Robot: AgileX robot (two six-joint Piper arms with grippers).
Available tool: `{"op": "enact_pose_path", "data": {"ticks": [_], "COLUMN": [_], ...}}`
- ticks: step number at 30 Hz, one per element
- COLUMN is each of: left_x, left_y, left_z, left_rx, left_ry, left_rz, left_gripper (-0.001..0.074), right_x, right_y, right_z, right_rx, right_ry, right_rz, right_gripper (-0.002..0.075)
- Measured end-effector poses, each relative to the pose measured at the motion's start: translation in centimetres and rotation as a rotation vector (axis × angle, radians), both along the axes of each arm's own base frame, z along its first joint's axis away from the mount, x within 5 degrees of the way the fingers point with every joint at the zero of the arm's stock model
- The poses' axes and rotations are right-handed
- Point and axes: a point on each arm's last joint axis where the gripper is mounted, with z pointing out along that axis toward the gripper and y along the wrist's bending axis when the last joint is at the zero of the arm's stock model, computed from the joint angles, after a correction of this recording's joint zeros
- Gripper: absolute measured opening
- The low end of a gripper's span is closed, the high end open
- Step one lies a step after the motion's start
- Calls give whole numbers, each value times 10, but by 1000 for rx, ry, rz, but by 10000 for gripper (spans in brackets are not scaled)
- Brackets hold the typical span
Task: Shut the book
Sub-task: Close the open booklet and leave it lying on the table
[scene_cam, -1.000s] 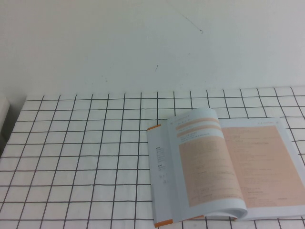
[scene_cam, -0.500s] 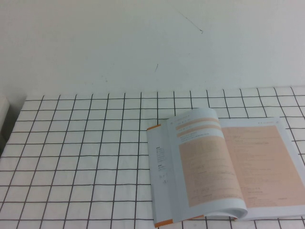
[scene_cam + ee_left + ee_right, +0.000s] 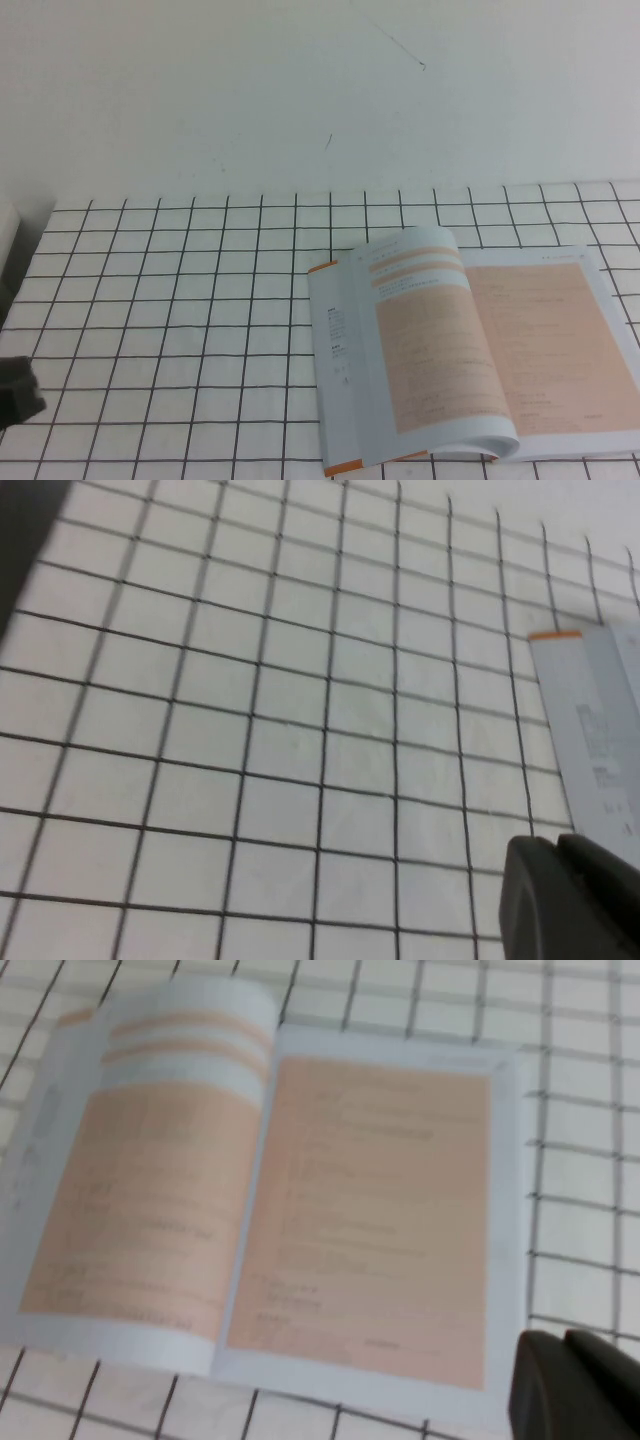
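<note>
Approach stage, I'd say: the open orange-paged paperback book (image 3: 470, 360) lies untouched at the right-front of the black-gridded white tablecloth (image 3: 180, 300), with the left gripper (image 3: 15, 392) well apart at the left edge and the right gripper (image 3: 575, 1385) near the book, neither seeming to hold anything and their opening impossible to tell, so next one must catch the arched left leaf and fold it over.

Bkgd: plain white matt wall (image 3: 300, 90) fills the upper part of the high view and meets the table's far edge in a straight line. On it, a thin dark curved scratch (image 3: 400, 48) w/ a small hook at its end, upper right of centre, and a short dark tick mark (image 3: 328, 140) lower down, approx. mid-wall. White table w/ black grid lines (image 3: 170, 300) takes the whole lower part; squares even, lines thin, surface flat. Both wrist views show the same grid. Pale boxy object (image 3: 8, 235) at far left, just off the table's corner, mostly cut off; can't tell what it is. Light soft & even, faint greenish cast, no hard shadows.
</note>
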Motion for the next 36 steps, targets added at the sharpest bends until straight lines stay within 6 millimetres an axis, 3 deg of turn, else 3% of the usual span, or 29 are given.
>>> {"op": "enact_pose_path", "data": {"ticks": [5,10,20,27,31,36], "left_x": [26,51,93,111,118,135], "left_y": [-16,-31,-40,-42,-65,-94], "left_z": [-18,-36,-83,-114,-124,-135], "left_rx": [-22,-137,-271,-255,-252,-229], "left_ry": [109,182,335,400,423,450], "left_rz": [-209,-367,-406,-343,-407,-449], "left_gripper": [-2,-2,-2,-2,-2,-2], "right_x": [41,69,108,123,126,126], "right_y": [10,18,44,44,44,44], "right_z": [-24,-56,-120,-165,-182,-186], "right_rx": [15,59,56,40,36,30], "right_ry": [178,298,417,518,569,577], "right_rz": [122,176,229,199,192,202], "right_gripper": [-3,-3,-3,-3,-3,-3]}}
